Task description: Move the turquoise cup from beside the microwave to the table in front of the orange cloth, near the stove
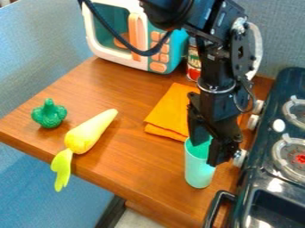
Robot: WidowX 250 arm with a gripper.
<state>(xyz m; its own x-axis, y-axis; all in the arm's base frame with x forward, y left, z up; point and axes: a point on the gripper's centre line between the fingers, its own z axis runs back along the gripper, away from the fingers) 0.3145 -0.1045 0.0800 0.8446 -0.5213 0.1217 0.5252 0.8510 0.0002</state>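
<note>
nearest the camera and on the right of the gripper [204,152], a black handle [213,209] is jutting from a dark toy stove [247,182], beside a dark basin [277,211] that is running out of frame at the bottom edge. directly below the gripper, a turquoise cup [199,171] is standing upright on the wooden counter [137,167], its mouth facing up toward the gripper and its long axis running near vertical. the gripper is covering the right part of the cup's rim and hiding some of its inside; whether it is hanging apart or clamping on the cup, one cannot tell. the cup's upper part is meeting the gripper in the view, its base lying below.

well to the left of the gripper, a yellow toy vegetable [89,133] is lying aslant, its light green top [61,167] pointing toward the camera and its other end pointing away. beyond the gripper's right side, a burner [289,153] is being cut off by the frame.

just behind the gripper and to its left, a folded orange cloth [166,111] is passing partly out of sight behind the arm; farther left, a green toy vegetable [49,113] is sitting. farthest back, the arm is partly hiding a can [193,62], while a toy microwave [100,33] is standing beyond, its top cut off.
</note>
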